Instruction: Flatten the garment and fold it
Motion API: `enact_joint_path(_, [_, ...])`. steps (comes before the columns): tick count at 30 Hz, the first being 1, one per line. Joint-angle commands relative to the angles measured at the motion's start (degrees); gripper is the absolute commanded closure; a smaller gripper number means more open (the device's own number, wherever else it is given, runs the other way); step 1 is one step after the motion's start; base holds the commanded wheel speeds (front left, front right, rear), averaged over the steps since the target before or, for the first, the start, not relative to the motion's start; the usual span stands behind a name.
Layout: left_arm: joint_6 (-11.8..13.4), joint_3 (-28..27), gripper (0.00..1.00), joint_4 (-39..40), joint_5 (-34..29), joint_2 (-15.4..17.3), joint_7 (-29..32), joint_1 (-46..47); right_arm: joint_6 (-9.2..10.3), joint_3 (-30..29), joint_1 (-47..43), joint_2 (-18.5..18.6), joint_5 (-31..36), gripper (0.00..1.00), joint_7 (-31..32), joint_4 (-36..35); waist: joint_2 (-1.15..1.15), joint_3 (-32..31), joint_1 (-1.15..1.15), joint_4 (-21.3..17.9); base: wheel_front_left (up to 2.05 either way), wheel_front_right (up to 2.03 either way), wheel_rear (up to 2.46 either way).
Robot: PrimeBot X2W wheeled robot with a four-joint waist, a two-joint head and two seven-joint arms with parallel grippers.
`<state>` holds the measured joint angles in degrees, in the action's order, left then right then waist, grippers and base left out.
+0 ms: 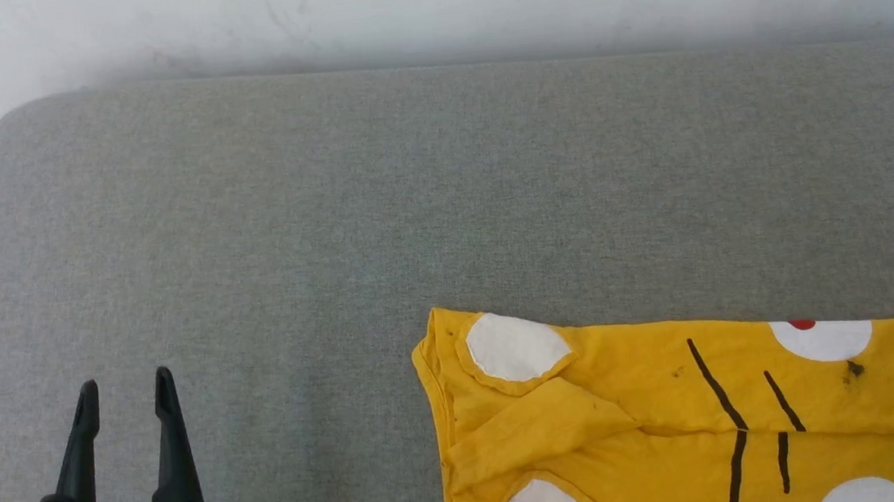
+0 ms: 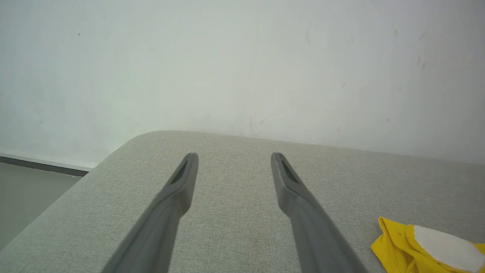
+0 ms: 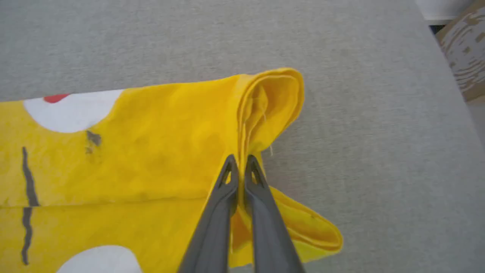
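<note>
left hand (image 1: 125,379) sits at the lower left of the head view, its two dark fingers spread wide and nothing between them, released, hovering over bare grey surface (image 1: 328,213). in the left wrist view those fingers point up the frame toward the far rounded edge of the surface and the pale wall (image 2: 242,57), with a yellow corner of the shirt (image 2: 401,242) peeking in at the lower right.

the shirt (image 1: 676,417) lies flat-ish at the lower right of the head view, well apart from the left hand, running off the right and bottom edges. white patches (image 1: 515,347), black stripes (image 1: 719,389) and a red dot (image 1: 803,324) show on it, and a flap is folded over near its left end.

over to the right wrist view: right hand (image 3: 241,158) comes up from the bottom centre, fingers clenched tight on a bunched, layered edge of the shirt (image 3: 151,151). the cloth curls open in a loop just above the fingertips, and another fold bulges out at the lower right.
</note>
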<state>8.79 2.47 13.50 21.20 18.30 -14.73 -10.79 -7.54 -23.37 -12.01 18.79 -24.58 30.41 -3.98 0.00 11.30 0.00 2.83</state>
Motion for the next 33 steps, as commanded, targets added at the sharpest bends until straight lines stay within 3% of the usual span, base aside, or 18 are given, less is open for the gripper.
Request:
enact_joint_path(1, [-0.36,0.27,0.00,-0.29,0.26,0.00,-0.14,-0.60,0.05,3.00,-0.59,-0.65,-1.81,1.00,1.21,-1.94,0.00,-0.39,0.00,-0.15,0.00,0.00,0.00])
enact_joint_path(9, [-0.53,1.04,0.00,-0.64,0.86,-0.42,-0.06,0.05,0.05,18.52,0.03,-1.95,-8.40,1.00,8.77,-11.99,0.00,-1.07,0.00,0.07,0.00,0.00,0.00])
enact_joint_path(16, [-0.95,1.54,0.00,-1.44,1.46,-0.89,-0.09,0.73,0.05,29.66,6.83,-2.22,-9.59,1.00,10.96,-14.78,0.00,-0.80,0.00,1.48,0.00,0.00,0.00])
enact_joint_path(24, [-1.41,1.85,0.00,-2.36,1.66,-1.36,-0.15,1.97,0.05,41.09,15.94,-2.16,-10.44,1.00,11.50,-12.60,0.00,-0.02,0.00,3.03,0.00,0.00,0.00])
enact_joint_path(33, [-2.10,2.29,0.00,-3.82,1.64,-2.36,-0.22,3.27,0.05,53.50,26.60,-4.07,-9.16,1.00,9.74,-2.96,0.00,0.64,0.00,4.25,0.00,0.00,0.00])
